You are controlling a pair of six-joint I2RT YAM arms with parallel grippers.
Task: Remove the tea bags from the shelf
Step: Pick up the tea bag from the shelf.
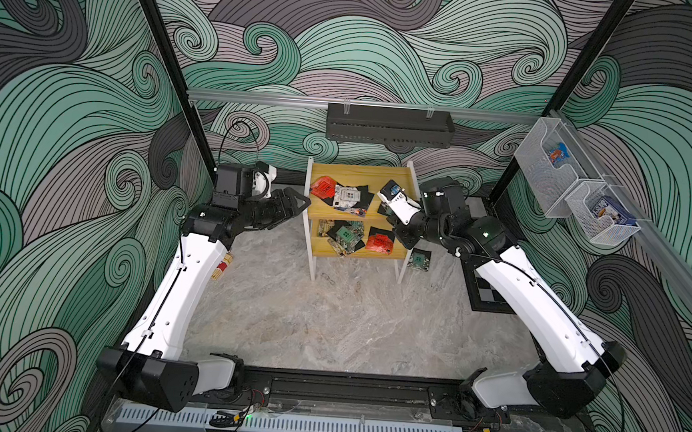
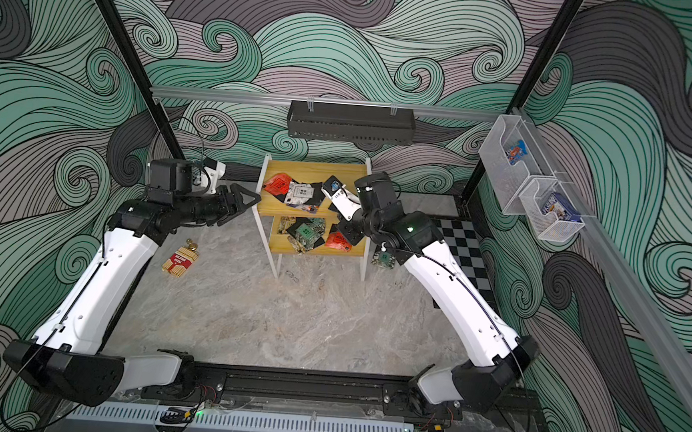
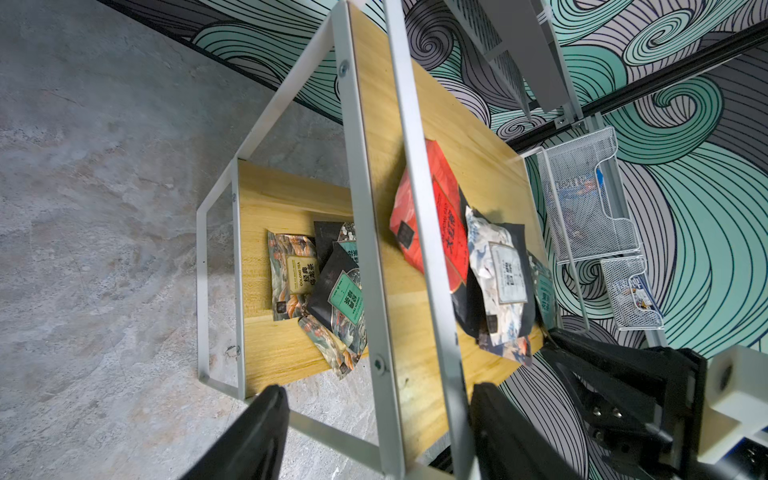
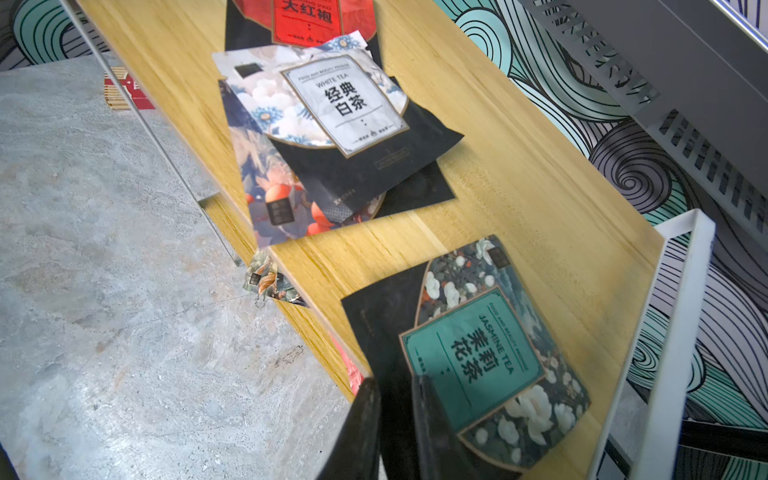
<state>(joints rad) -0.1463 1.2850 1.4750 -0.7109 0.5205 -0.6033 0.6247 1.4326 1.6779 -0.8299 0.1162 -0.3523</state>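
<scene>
Right wrist view: the right end effector (image 4: 395,419) is slightly open at the black edge of a jasmine tea bag (image 4: 473,357) with a teal label. That bag lies at the right end of the top board of the shelf (image 4: 519,187), just beside the white frame, with its black edge at the board's front edge.

Further along the same board, a white-label tea bag (image 4: 345,99) lies on top of a flowered tea bag (image 4: 266,199). Its far corner overlaps a red tea bag (image 4: 307,16).

On the lower board in a top view, a green-label tea bag (image 1: 345,235) sits on a heap of patterned ones near the middle. Another red sachet (image 1: 379,243) lies toward the right end. One loose tea bag (image 1: 419,260) lies on the worktop (image 1: 328,328), just beside the shelf's right front leg.

The shelf stands at the middle of the worktop's back edge. The left end effector (image 1: 295,203) hangs just off the shelf's left end, level with the top board. Its fingers (image 3: 266,415) are wide apart and hold nothing.

A red-and-white carton (image 2: 180,260) lies near the worktop's left edge. A black tray (image 1: 388,124) hangs on the wall above the shelf.
</scene>
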